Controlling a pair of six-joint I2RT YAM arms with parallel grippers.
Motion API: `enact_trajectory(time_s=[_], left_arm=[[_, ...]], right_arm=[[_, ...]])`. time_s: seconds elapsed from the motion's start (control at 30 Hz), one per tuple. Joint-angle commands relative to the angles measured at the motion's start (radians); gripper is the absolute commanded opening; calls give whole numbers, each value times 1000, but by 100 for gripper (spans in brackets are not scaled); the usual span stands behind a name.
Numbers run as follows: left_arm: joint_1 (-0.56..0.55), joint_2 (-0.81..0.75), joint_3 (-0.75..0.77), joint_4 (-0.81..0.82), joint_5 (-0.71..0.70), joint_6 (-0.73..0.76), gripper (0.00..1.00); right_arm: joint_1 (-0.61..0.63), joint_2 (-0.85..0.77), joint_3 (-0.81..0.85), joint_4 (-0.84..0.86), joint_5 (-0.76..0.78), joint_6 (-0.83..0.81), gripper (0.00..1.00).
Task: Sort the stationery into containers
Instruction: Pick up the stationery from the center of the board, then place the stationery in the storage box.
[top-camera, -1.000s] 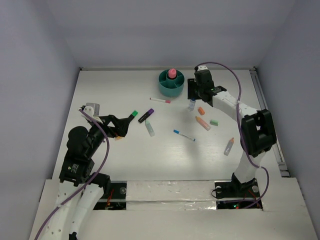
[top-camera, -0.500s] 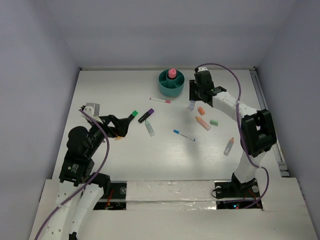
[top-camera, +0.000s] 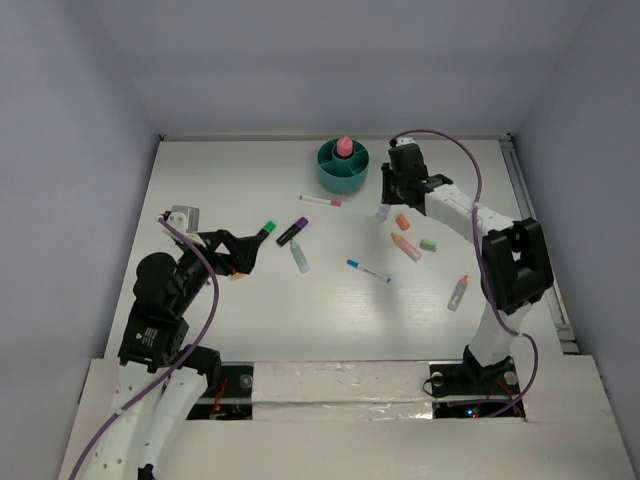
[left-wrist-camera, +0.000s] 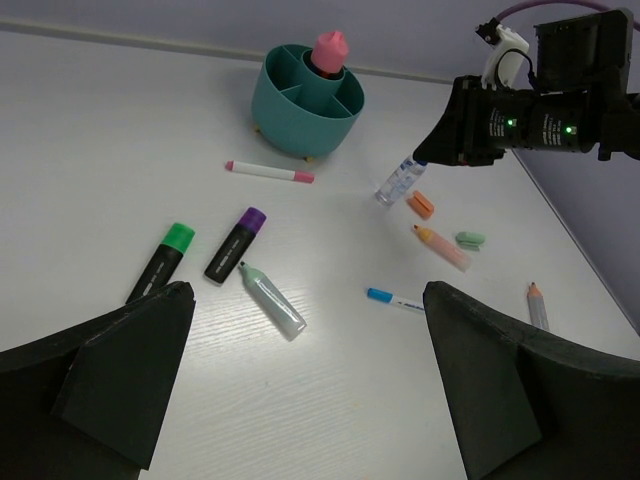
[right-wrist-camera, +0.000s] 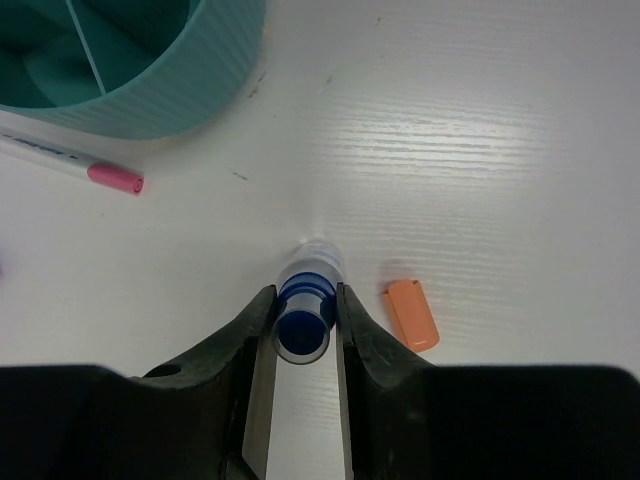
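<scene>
Pinching blue-capped clear tube (right-wrist-camera: 303, 330): right pincer (right-wrist-camera: 303, 293) | left pincer (left-wrist-camera: 305, 292) spread wide | labels too small to read

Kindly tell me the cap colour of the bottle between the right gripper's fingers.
Blue cap, clearest in the right wrist view.

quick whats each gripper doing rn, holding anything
left gripper: open wide, holding nothing
right gripper: closed on the blue-capped clear tube, one finger against each side of its cap
</scene>
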Motion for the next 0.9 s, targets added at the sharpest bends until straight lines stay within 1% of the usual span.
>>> enact_trajectory(time_s=[0.0,0.07,0.17,0.23,0.3,0.37,0.53,0.57,0.73,0.87], left_arm=[[3,1,-3,54,10,8,99],[3,1,-3,54,10,8,99],[12,4,-3,57,15,8,99],[12,5,-3,55,16,8,99],[12,5,-3,57,18,8,99],[12,4,-3,55,18,8,99],[12,5,-3,57,18,10,99],[12,7,-3,57,21,11,99],[12,10,-1,55,23,11,99],[12,8,-1,57,21,11,99]], right_arm=[[2,-28,-5,17,-13,0,11],[2,-48,1,20,-13,-7,8],[2,-86,23,52,-26,-14,8],[2,-94,58,44,-31,-19,8],[2,-90,128,26,-36,-28,8],[2,-76,202,9,-26,-43,5],[2,-44,314,-3,-14,-76,5],[2,-33,357,-12,-16,-80,5],[2,38,467,-29,-42,-86,5],[2,73,514,-45,-74,-76,5]])
